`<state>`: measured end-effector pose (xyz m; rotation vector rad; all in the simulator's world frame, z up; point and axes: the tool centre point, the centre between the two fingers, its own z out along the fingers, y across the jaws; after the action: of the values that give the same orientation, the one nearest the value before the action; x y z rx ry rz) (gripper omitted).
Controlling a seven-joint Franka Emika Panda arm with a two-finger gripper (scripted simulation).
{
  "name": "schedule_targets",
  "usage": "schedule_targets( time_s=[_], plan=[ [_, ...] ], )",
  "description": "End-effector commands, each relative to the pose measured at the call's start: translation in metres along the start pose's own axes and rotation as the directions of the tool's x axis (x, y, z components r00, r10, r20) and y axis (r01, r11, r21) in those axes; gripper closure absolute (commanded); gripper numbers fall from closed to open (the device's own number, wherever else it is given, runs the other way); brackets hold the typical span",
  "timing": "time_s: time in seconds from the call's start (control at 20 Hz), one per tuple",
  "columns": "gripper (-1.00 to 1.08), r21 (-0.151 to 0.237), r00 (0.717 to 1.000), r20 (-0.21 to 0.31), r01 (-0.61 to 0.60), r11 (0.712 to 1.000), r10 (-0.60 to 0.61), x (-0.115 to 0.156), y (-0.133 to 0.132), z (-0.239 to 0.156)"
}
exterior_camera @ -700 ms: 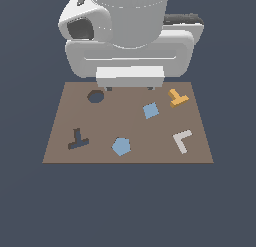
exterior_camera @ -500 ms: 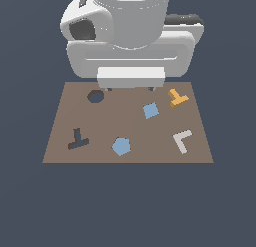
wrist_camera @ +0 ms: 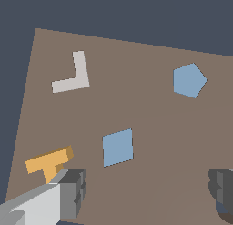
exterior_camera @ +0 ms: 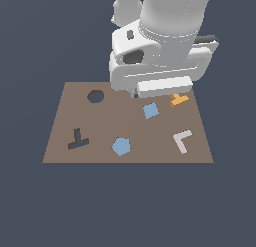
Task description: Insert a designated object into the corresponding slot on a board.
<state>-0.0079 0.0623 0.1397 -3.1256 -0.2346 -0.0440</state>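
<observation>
Lying just beside one fingertip (wrist_camera: 68,192), orange T-block (wrist_camera: 48,162), gripper (wrist_camera: 145,192) spread wide

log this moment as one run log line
phase: approach | tool: open, empty, near orange T block | T block: on board, not grasped | T slot: empty | blue square: between the fingers in wrist view

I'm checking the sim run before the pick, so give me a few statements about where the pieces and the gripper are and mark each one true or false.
1. The orange T block sits in the T-shaped slot. False: it lies apart from it, toward the exterior view's right.
2. The gripper is open and holds nothing. True.
3. The round hole is filled. False: it is empty.
4. The blue square lies between the fingers in the wrist view. True.
5. The white L piece lies on the board. True.
</observation>
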Motion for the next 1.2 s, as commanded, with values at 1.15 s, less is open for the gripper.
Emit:
schedule_targets(
  time_s=[1.15],
  plan=[
    [-0.92, 0.004, 0.956, 0.029, 0.293, 0.956, -0.293, -0.05, -0.113, 0.103]
  ],
)
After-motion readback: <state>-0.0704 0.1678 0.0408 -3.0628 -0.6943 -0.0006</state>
